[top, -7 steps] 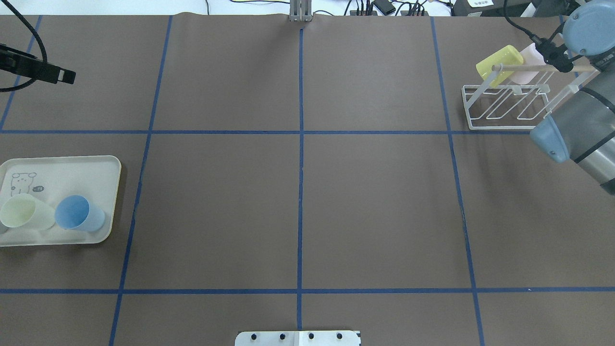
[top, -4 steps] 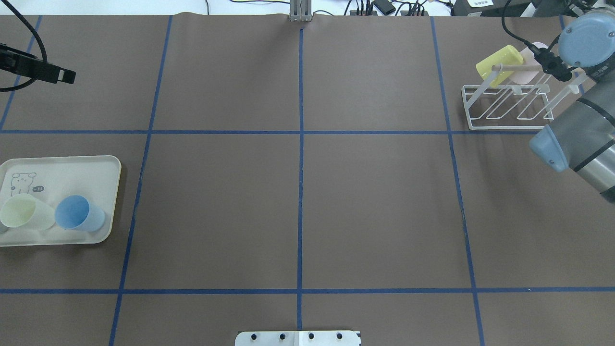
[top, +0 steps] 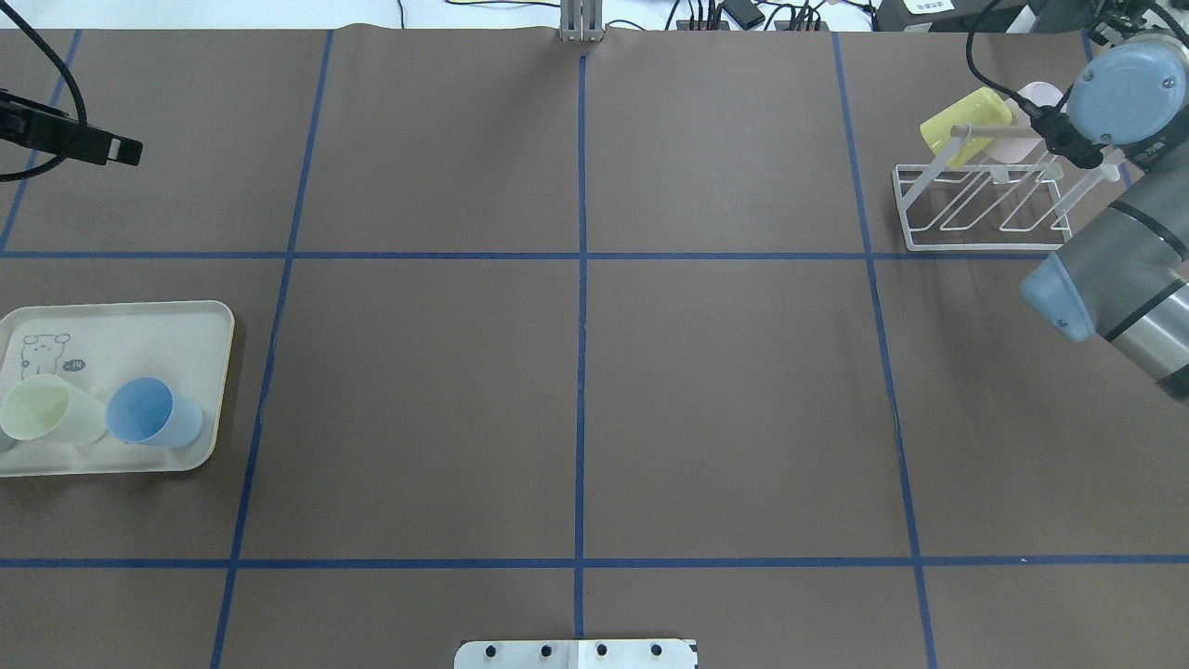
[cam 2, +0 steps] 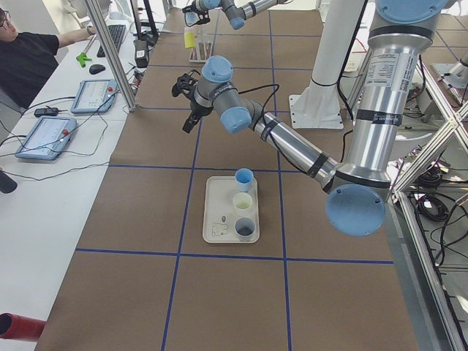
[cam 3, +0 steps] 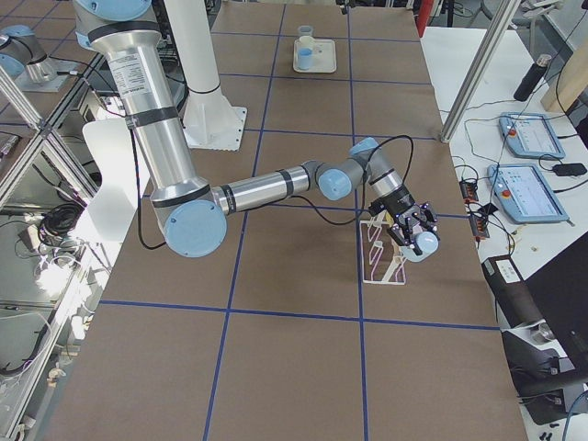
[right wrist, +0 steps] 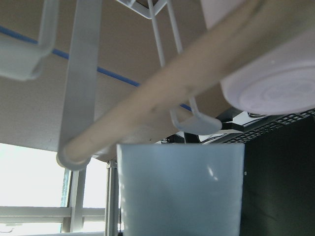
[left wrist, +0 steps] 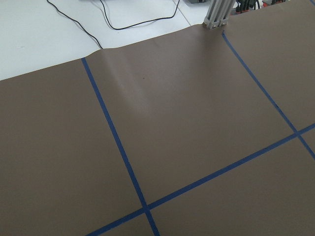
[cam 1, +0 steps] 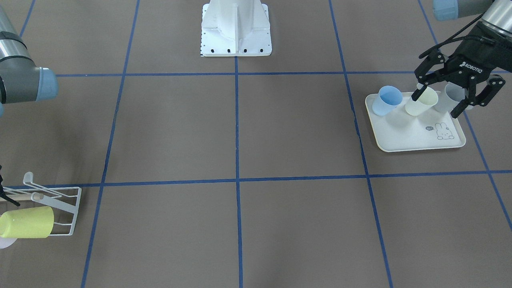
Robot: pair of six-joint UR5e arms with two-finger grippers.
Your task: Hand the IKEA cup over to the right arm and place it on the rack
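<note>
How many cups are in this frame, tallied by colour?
Blue cup: 1
Pale yellow cup: 1
Grey cup: 1
Yellow-green cup: 1
Pink cup: 1
Pale blue cup: 1
Total: 6

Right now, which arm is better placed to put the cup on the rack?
Right: the right gripper holds the pale blue cup at the rack. The left gripper hangs open near the tray.
</note>
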